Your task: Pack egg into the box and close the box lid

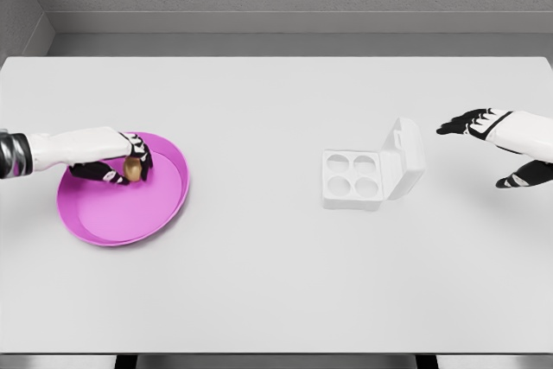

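- Left hand [121, 162] reaches in from the left edge over a pink plate [164, 205], its black-tipped fingers [141, 162] curled around a small brown egg [132, 168].
- Egg is smooth, oval and tan, held upright between the fingers just above the plate's upper middle part; whether it touches the plate cannot be told.
- Under and to the right of that hand the plate is shallow and round with a raised rim, and holds nothing besides the egg.
- Well off to the right of the left hand, on the white worktop [276, 283], sits a white box [352, 177] with four round cups, all unfilled.
- Its lid [404, 158] stands tilted open on the side towards the right hand.
- Right hand [497, 149] hovers just beyond the lid, fingers spread and grasping nothing.
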Action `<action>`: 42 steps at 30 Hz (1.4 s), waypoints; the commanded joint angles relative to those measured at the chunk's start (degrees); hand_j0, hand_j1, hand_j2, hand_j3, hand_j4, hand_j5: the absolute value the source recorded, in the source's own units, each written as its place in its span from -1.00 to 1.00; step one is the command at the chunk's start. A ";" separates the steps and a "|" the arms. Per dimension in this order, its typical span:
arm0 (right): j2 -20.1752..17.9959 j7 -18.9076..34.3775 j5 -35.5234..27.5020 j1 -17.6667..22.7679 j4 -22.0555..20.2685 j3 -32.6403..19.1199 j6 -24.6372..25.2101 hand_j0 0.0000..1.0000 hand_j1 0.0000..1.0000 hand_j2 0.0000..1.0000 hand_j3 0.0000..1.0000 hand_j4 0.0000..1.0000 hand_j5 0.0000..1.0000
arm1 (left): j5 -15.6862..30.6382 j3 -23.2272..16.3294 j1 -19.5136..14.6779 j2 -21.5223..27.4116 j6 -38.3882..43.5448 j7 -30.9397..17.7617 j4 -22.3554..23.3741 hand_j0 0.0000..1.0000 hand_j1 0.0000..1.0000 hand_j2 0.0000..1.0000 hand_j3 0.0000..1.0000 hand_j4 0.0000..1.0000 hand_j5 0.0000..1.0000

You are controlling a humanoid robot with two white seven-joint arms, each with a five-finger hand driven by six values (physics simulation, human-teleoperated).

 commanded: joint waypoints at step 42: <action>0.40 -0.03 -0.26 0.70 -0.03 0.14 0.16 1.00 1.00 1.00 1.00 1.00 1.00 | 3.24 9.21 0.00 -11.61 0.03 -0.07 0.37 -0.25 -0.25 -0.25 -0.25 -0.25 -0.25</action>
